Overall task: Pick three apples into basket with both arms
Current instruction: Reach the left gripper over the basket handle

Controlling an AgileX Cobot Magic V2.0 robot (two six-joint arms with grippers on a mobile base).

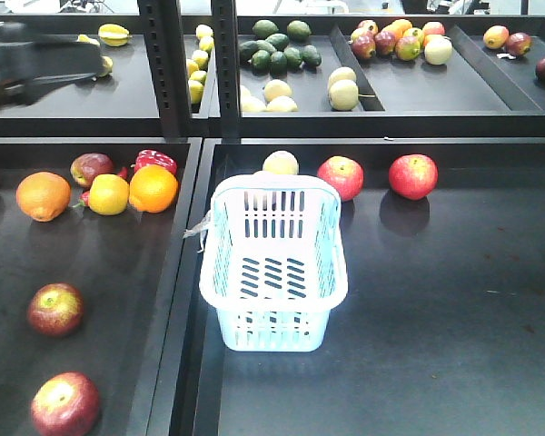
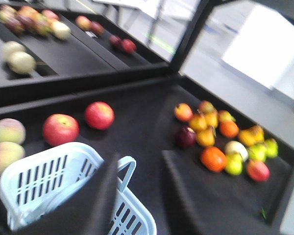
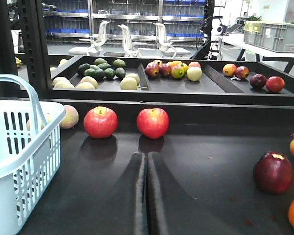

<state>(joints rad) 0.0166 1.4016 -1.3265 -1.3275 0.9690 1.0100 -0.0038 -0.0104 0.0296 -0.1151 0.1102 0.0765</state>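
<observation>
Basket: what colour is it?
The basket is white to pale blue, with slotted sides. It shows best in the exterior front-facing view.

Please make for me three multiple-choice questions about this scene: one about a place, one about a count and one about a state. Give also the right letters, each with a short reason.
1. Where do the two red apples lie, relative to the basket?
A. inside it
B. behind it and to the right, on the same tray
C. in front of it

2. How many fruits are in the basket?
A. none
B. two
C. three

3. How is the right gripper?
A. wide open
B. shut and empty
C. shut on an apple

Answers: 1 B, both sit on the tray past the basket; 2 A, its floor is bare; 3 B, its fingers meet with nothing between them.
</observation>
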